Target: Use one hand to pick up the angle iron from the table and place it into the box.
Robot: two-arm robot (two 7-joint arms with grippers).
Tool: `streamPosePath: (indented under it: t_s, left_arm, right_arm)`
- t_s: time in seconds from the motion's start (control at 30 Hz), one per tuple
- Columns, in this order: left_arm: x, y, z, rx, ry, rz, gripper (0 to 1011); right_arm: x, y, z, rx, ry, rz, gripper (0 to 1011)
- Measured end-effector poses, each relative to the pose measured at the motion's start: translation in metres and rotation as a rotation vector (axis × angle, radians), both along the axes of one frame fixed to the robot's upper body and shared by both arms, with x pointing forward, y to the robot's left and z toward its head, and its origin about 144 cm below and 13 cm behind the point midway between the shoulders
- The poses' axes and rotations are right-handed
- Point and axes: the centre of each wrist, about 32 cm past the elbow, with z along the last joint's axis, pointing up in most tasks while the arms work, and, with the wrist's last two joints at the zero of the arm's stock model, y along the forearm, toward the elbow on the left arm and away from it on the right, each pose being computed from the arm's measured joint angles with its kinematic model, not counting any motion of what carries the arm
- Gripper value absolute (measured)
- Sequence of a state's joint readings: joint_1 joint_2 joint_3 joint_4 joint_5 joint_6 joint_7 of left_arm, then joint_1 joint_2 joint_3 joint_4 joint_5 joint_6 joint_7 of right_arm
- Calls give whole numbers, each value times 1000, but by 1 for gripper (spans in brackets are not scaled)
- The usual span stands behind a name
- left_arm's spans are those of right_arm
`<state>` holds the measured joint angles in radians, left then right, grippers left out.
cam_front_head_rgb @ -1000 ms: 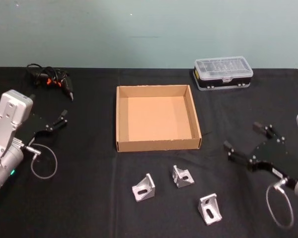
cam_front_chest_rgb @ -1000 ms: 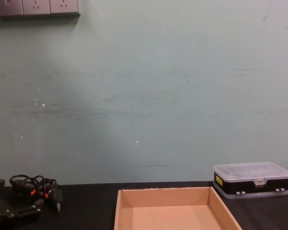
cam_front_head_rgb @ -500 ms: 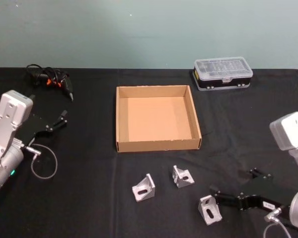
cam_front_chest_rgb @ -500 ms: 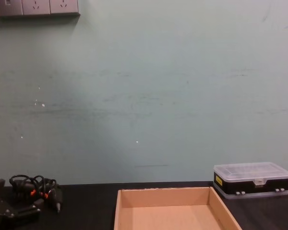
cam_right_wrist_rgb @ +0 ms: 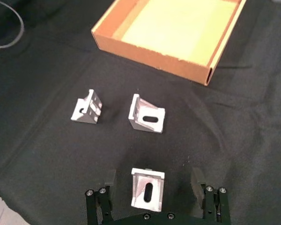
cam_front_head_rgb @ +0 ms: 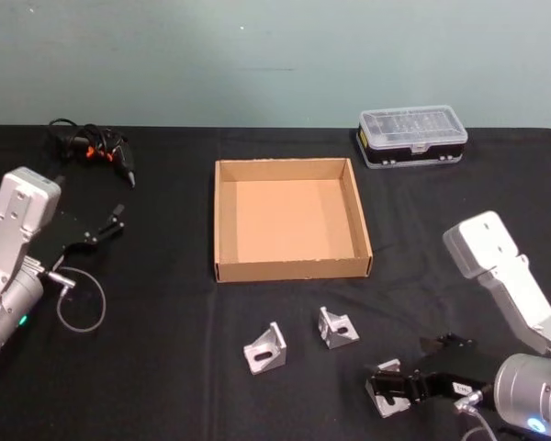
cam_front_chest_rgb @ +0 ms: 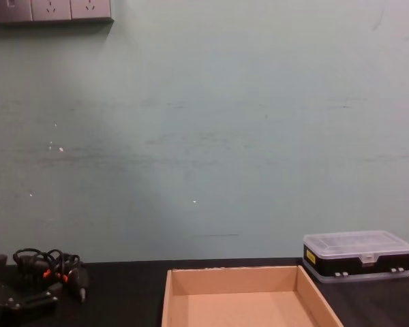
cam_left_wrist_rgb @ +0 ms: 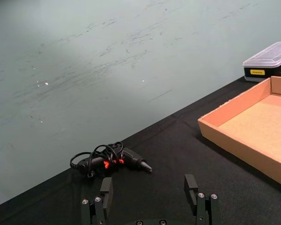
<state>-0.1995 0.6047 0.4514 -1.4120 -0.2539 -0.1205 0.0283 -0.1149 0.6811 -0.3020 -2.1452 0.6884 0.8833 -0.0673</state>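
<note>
At the near right of the table, the right gripper is coming down to the nearest angle iron, jaws wide open, holding nothing. It should centre, close squarely on the flat sides, then lift clear of the box wall. The left gripper sits open, far left.

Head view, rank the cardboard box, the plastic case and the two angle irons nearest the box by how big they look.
1. The box, clearly largest.
2. The plastic case.
3. The left angle iron and the middle angle iron look about alike, too close to rank.
</note>
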Motion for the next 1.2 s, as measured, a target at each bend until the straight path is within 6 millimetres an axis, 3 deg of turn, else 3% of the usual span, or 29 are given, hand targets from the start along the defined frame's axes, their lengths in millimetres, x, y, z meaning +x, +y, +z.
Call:
streamPosePath:
  t_s: [0.5, 1.2]
  left_arm:
    - [0, 0, 0, 0, 0, 0, 1000]
    - [0, 0, 0, 0, 0, 0, 1000]
  right_arm:
    - [11, 22, -12, -14, 45, -31, 1003]
    - [13, 29, -17, -55, 31, -34, 1003]
